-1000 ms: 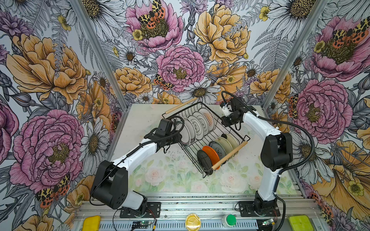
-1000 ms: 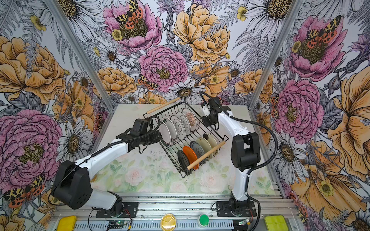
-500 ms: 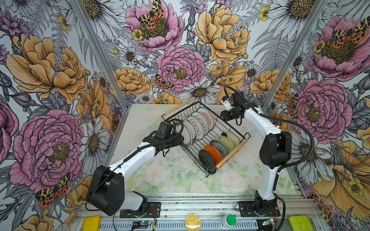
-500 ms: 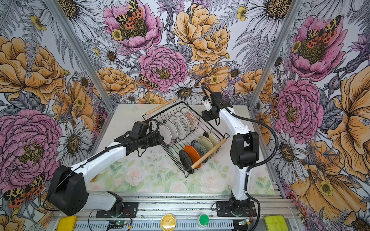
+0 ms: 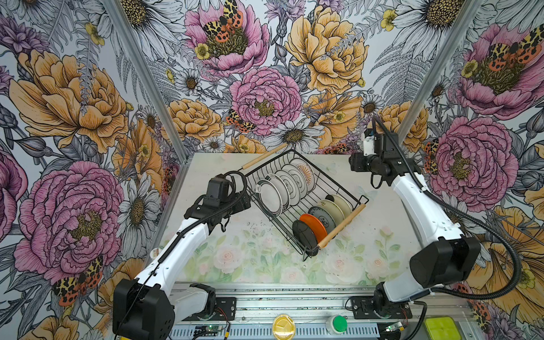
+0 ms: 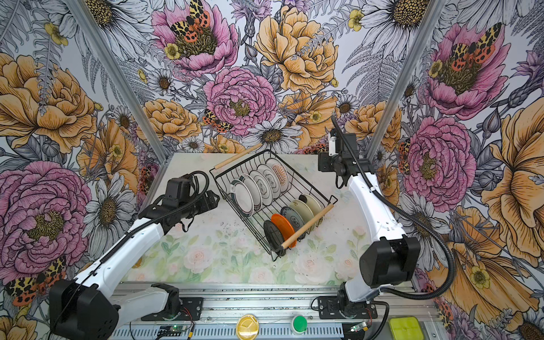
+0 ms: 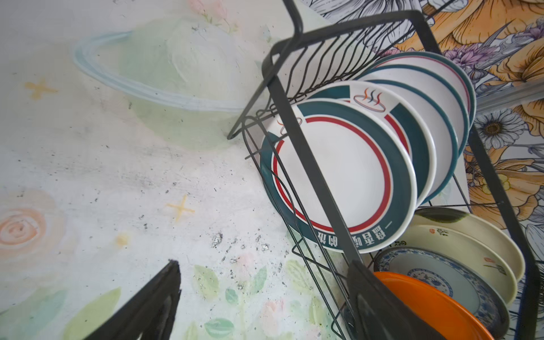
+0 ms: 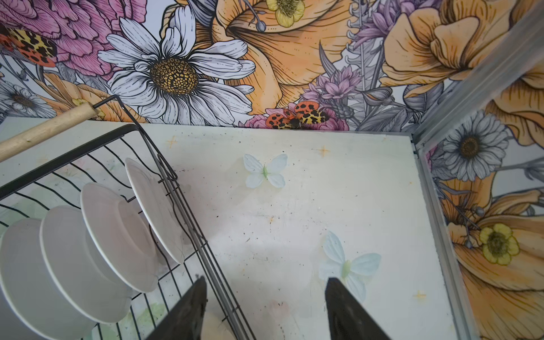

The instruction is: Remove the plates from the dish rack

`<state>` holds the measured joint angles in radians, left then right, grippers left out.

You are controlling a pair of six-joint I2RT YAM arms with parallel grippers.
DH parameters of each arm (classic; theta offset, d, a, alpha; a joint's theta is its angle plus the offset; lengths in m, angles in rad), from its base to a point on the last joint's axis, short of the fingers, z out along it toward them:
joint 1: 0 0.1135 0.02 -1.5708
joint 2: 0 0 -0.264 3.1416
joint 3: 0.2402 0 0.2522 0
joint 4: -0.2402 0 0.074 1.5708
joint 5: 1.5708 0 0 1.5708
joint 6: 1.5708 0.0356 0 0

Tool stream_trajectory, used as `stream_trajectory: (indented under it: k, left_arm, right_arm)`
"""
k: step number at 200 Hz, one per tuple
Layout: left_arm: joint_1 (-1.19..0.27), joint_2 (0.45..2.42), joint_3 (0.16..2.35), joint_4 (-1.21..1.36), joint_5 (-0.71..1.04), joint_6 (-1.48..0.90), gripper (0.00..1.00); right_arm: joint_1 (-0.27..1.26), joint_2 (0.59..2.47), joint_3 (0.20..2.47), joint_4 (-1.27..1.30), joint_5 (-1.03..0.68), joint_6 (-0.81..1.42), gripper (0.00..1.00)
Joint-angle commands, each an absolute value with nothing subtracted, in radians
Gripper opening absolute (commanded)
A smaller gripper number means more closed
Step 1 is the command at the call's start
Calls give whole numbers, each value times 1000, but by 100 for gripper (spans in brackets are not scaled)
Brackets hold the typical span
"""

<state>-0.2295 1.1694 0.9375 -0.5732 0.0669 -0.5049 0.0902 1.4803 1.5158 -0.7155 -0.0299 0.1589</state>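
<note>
Floral tabletop (image 7: 117, 176); dish rack (image 7: 319, 176), teal-rimmed plate (image 7: 362, 176) with Chinese lettering

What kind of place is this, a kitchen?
Probably a robot test booth, not a kitchen: floral-print walls box in a small table, two arms are bolted to a metal rail, a dish rack between them.
</note>
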Motion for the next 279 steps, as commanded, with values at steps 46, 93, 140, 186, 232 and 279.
stream_trajectory:
  k: [46,93,140,186,232,279]
  left_arm:
    - [-111,1265,1061,-492,111,-385,85]
    - [-103,1363,1145,-436,157,-324,84]
    - [-104,1462,1200,-428,177,-301,83]
    - [-109,1476,1202,-408,167,-305,82]
    - [-115,1512,1222,-408,171,-295,81]
    - [-118,1564,1252,-405,154,-295,77]
  right_arm:
    - [88,1040,1149,-734,-128,404,65]
    - [88,932,1025,-769,-229,511,64]
    - [89,882,944,-767,-216,562,63]
    - [89,928,928,-762,-236,568,56]
    - [89,950,909,-761,-244,571,53]
    - [90,1013,925,-743,-258,561,44]
